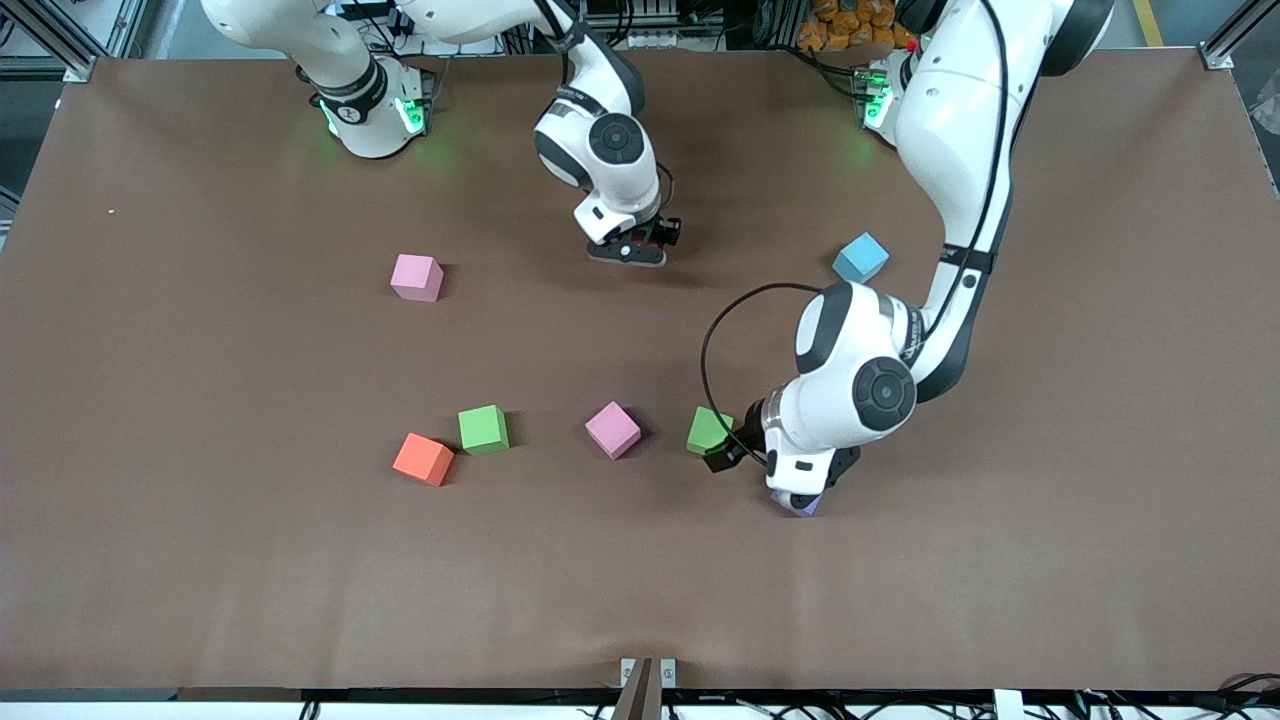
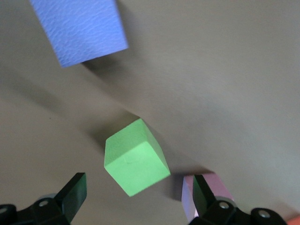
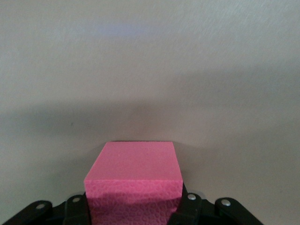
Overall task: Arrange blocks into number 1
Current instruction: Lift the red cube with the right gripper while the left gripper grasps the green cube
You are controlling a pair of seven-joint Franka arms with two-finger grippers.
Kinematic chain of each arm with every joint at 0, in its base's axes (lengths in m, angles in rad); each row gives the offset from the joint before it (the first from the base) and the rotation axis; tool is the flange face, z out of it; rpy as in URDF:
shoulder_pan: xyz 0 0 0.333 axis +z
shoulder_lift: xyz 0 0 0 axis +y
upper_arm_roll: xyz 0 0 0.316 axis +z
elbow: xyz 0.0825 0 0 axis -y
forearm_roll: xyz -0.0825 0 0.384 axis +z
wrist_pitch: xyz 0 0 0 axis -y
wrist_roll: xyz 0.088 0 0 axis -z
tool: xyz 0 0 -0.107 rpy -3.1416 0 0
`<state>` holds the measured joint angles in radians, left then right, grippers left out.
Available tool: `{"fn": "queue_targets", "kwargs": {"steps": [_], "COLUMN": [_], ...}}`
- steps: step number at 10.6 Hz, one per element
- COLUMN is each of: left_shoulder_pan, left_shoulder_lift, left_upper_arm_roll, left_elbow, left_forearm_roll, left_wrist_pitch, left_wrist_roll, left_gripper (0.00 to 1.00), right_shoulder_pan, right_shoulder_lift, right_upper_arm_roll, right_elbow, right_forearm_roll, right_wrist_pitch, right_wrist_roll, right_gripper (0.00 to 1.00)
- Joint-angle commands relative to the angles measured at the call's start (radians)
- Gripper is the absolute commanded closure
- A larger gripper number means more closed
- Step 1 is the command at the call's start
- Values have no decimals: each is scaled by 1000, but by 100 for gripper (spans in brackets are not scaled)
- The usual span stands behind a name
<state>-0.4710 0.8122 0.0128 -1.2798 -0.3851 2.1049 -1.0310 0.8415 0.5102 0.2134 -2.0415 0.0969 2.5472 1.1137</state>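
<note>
Blocks lie scattered on the bench (image 1: 200,560): orange block (image 1: 423,458) touching a green block (image 1: 484,429), second green block (image 1: 708,430) near the left gripper (image 1: 790,488). Left gripper stands wide, low over the purple block (image 1: 808,505). Right gripper (image 1: 628,250) is clamped on a pink block (image 3: 133,180) at bench level.

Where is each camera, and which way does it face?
Front view: high across the table, facing the bases; both arms show.
Left wrist view: on the left arm, looking down at a green block and purple block; open left end effector shows below them.
Right wrist view: on the right arm, mid-table; right end effector shut on the pink block.
Shared: front and left wrist views show that green block.
</note>
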Motion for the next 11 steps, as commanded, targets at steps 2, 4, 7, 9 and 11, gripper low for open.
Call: {"fn": "queue_targets", "kwargs": {"steps": [2, 4, 7, 9, 11], "left_shoulder_pan": [-12, -20, -38, -50, -57], "left_shoulder_lift": [54, 54, 77, 85, 84], "left_upper_arm_roll": [9, 7, 7, 7, 9], "left_elbow": [19, 19, 22, 20, 19], "left_forearm_roll": [9, 9, 11, 12, 20], "left_wrist_pitch": [35, 47, 88, 92, 92], "left_wrist_roll": [-251, -332, -351, -354, -379], "left_gripper": [0, 0, 0, 0, 0], "right_shoulder_pan": [48, 70, 102, 105, 107], "right_shoulder_lift": [-22, -27, -36, -55, -55], "right_upper_arm_roll": [14, 18, 18, 18, 18], "right_elbow": [-40, -58, -72, -85, -86], "right_forearm_roll": [11, 3, 0, 0, -2], "right_wrist_pitch": [12, 12, 8, 7, 8], "right_wrist_roll": [43, 57, 72, 72, 72], "right_gripper": [100, 100, 100, 100, 98]}}
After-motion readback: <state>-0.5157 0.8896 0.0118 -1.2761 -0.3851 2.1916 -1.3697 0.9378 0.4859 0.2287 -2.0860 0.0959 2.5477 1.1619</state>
